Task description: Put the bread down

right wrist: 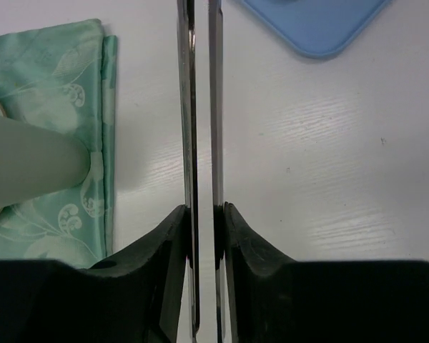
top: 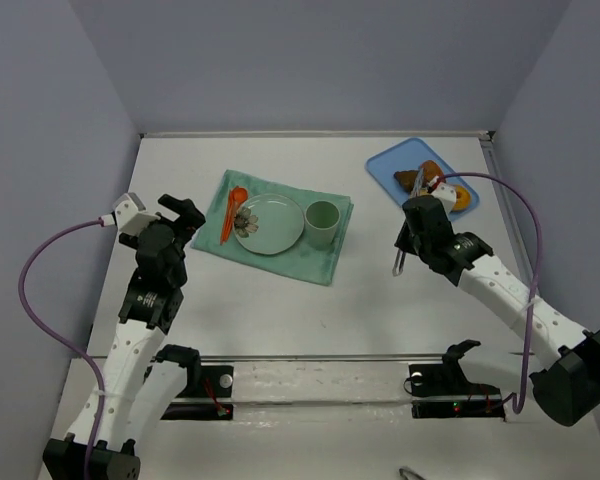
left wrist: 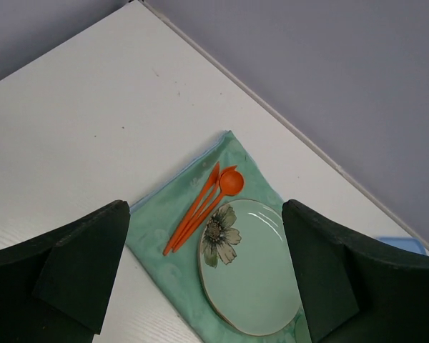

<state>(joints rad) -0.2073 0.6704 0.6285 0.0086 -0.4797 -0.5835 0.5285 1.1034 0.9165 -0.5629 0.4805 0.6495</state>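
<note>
Two hands are in view, but only the right hand (right wrist: 202,214) is close to the job. Its fingers are pinched almost together on a pair of metal tongs (right wrist: 200,107), whose two blades run parallel with a sliver of gap between them. The left hand (left wrist: 204,214) is spread wide and grips nothing. It hangs over the bare table, left of the green cloth (left wrist: 157,218), with the green plate (left wrist: 257,286) just ahead of it, well apart from the food.

The bread (top: 432,171) sits on the blue tray (top: 385,160), beyond the right hand and slightly to its right. I take the golden-brown lump there for it, though the right wrist partly covers that spot. Being ball-like, it has no long axis to line up with, so the axis that counts is that of the tongs. Their blades run straight ahead of the hand and pass left of the tray's corner. The hand will likely need to swing right and let the blades spread.

The right wrist view shows the grip and the blade gap, yet only a corner of the tray and no food. The top view shows the food but hides the grip under the wrist.
</note>
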